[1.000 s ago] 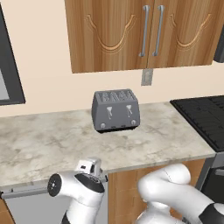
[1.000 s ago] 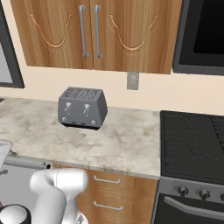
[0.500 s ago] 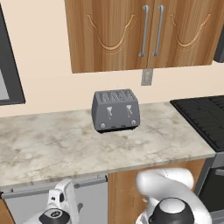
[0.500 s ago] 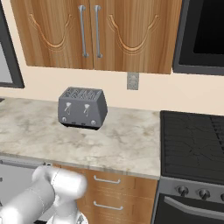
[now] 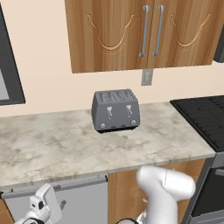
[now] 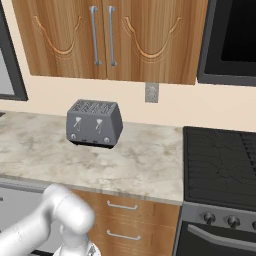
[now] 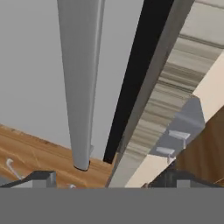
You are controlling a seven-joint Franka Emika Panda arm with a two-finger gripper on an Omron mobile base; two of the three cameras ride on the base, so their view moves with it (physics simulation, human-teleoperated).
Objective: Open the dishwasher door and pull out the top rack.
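Down below the marble counter (image 5: 52, 148), the dishwasher door (image 5: 83, 201) sits closed, its bar handle (image 7: 81, 83) running lengthwise through the hand view beside the black control strip (image 7: 131, 78). Both fingertips (image 7: 41, 178) of the gripper (image 7: 107, 180) stand wide apart just short of that handle, gripping nothing. A grey toaster (image 5: 115, 110) sits on the counter.

Evenly, softly lit and flat, as rendered; faint shadow under the toaster (image 5: 115, 110) on the counter (image 5: 52, 146), no glare. Sharp in both base views; coarse and blocky close up along the bar handle (image 7: 81, 78)
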